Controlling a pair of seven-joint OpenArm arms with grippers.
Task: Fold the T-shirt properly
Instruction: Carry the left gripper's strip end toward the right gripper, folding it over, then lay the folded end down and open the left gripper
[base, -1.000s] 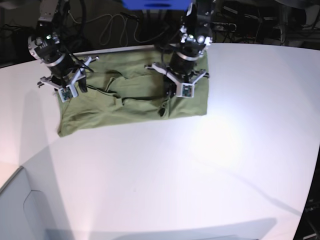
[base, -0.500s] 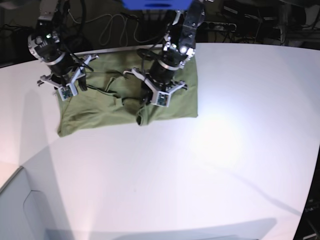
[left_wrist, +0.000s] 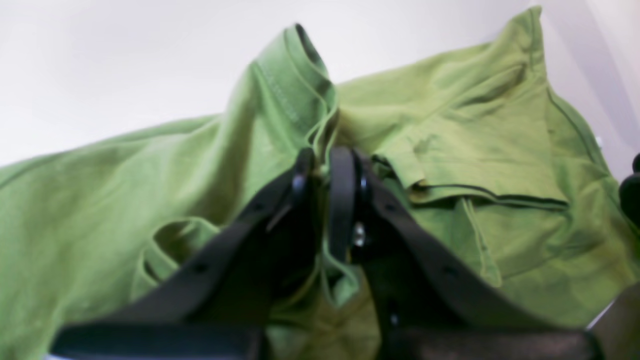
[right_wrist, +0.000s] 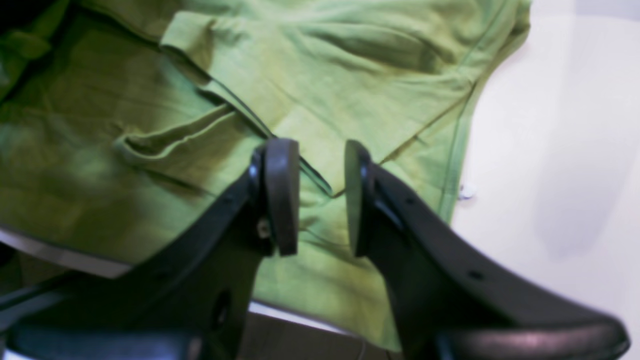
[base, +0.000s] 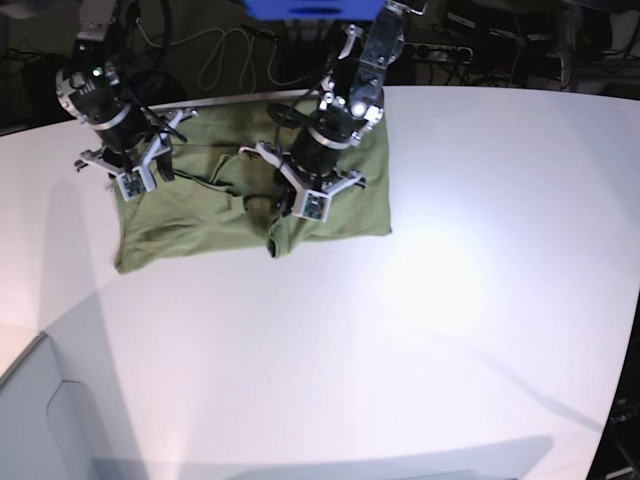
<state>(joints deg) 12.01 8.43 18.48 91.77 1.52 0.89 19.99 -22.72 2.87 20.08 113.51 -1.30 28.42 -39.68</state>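
My left gripper (left_wrist: 322, 165) has its two black fingers pressed nearly together, and between them a fold of the plain olive-green, short-sleeved cotton T-shirt (left_wrist: 475, 165) is pinched. In the left wrist view the cloth rises in a ridge just beyond my fingertips, with a hemmed edge standing up above the pinch, and more fabric hangs down between the two fingers toward the camera. In the base view this gripper (base: 297, 205) sits over the middle of the T-shirt (base: 180, 225), near the garment's near edge, where a small bunch of cloth is pulled up under it.

My right gripper (right_wrist: 320, 197) holds its jaws apart with a clear gap between the two rounded black pads (right_wrist: 281, 195). Nothing sits in that gap; through it I see only the shirt lying below, with a dark seam line running under the opening. Whether the pad tips touch the cloth I cannot tell. In the base view this gripper (base: 140, 178) is at the far left corner of the shirt, above its edge.

The T-shirt lies wrinkled on the flat white table (base: 420, 330), at the far left part of it, spread between my two grippers, its right part doubled under my left arm.
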